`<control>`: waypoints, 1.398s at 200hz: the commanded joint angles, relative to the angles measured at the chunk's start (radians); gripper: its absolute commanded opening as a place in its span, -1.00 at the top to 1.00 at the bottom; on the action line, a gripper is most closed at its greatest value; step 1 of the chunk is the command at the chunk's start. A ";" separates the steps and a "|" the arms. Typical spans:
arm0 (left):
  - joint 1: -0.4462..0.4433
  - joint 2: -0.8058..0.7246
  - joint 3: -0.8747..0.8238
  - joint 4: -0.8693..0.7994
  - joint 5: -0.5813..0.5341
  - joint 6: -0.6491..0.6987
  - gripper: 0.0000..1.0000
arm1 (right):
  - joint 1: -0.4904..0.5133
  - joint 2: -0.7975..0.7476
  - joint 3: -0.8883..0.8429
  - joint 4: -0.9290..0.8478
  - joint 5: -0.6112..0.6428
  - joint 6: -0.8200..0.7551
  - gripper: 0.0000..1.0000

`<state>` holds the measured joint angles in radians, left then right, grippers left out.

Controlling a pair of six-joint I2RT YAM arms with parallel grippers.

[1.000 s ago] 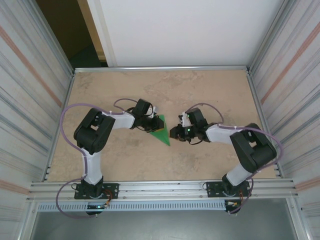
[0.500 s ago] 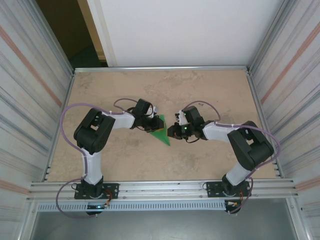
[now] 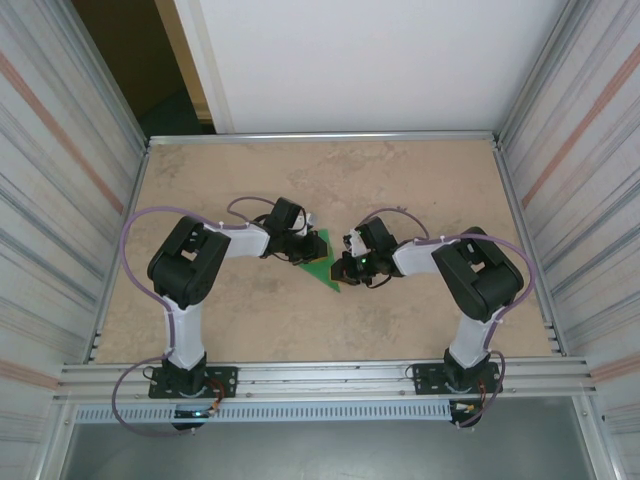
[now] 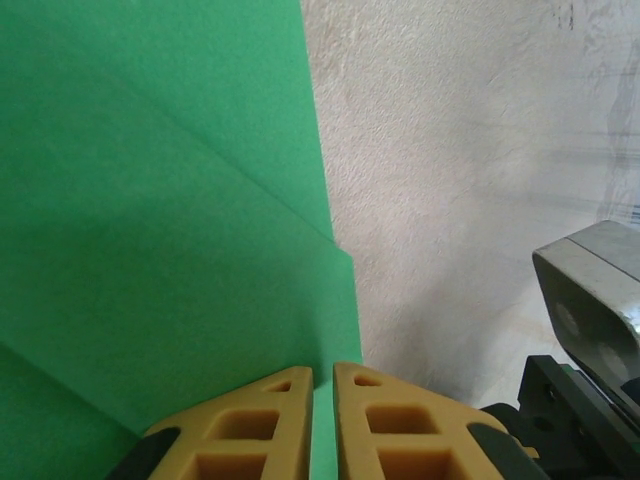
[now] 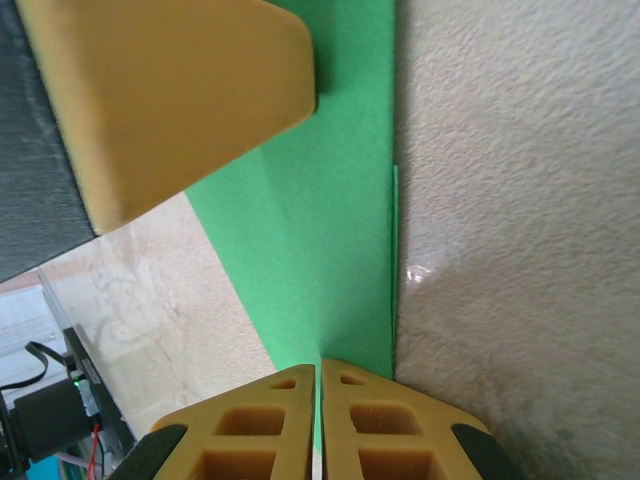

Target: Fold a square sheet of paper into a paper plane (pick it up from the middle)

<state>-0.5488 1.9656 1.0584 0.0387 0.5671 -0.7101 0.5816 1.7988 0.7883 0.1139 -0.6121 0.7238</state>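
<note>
– Square sheet of paper point(image 3: 322, 263), creased into a bright green wedge, lies flat near the middle of the surface point(image 3: 420, 180). In the overhead view its narrow point aims toward 5 o'clock. Where are the arms?

– Both meet at it. The left end effector point(image 3: 302, 245) sits over the wedge's 10 o'clock side. The right end effector point(image 3: 346, 266) is at its 3 o'clock edge.

– Are they gripping?

– On the left wrist camera, the left end effector point(image 4: 322, 375) has its yellow fingers drawn together with a narrow slit between them. They sit low over the paper point(image 4: 170, 220), where layered flaps cross on the diagonal. The right wrist camera shows the right end effector point(image 5: 318, 375) closed in the same way. The green sheet point(image 5: 320, 200) runs straight up toward 12 o'clock from its tips.

– So is the paper pinched?

– That cannot be told for either one; green shows at both slits, nothing more. A yellow finger point(image 5: 170, 90) of the left arm hangs over the sheet at 11 o'clock in the right wrist view.
</note>
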 commanded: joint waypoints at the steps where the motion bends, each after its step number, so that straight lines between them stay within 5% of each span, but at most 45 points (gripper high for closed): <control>1: 0.011 0.019 0.000 -0.083 -0.058 0.014 0.71 | 0.001 0.027 0.015 -0.046 -0.011 -0.031 0.82; 106: 0.013 0.040 0.035 -0.186 -0.119 0.008 0.76 | 0.000 0.026 0.018 -0.151 0.008 -0.074 0.82; 214: 0.016 0.064 0.035 -0.209 -0.127 0.008 0.76 | 0.001 -0.195 -0.140 -0.287 0.008 -0.132 0.82; 249: 0.016 0.062 0.035 -0.196 -0.114 0.006 0.76 | 0.003 -0.315 -0.089 -0.286 0.057 -0.126 0.77; 279: 0.016 0.062 0.037 -0.191 -0.107 0.005 0.76 | 0.007 -0.259 -0.008 -0.247 0.084 -0.108 0.78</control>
<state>-0.5488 1.9732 1.1072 -0.0772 0.5278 -0.7105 0.5831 1.5047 0.7059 -0.1474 -0.5678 0.6170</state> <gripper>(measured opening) 0.118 0.115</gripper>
